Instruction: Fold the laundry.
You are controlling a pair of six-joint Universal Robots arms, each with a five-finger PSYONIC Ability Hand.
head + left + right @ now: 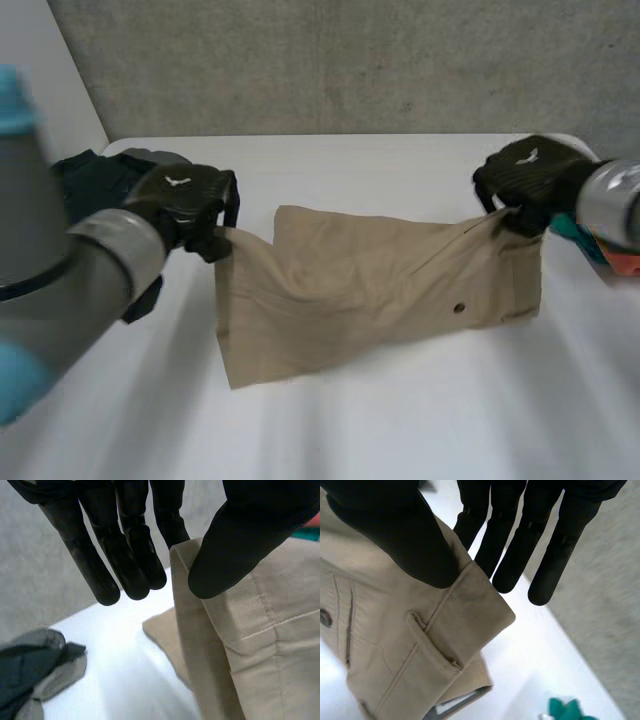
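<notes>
Khaki garment (370, 290) hangs stretched above the middle of the white table (400, 430). Its long axis runs side to side, with the waistband end toward the right. The left hand (185, 205) pinches the upper left corner between thumb and finger. The right hand (525, 180) pinches the waistband corner the same way. Dark clothes (85, 185) lie beside the left hand.

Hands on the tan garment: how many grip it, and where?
2. The left hand pinches one upper corner of the tan garment; the right hand pinches the opposite waistband corner.
</notes>
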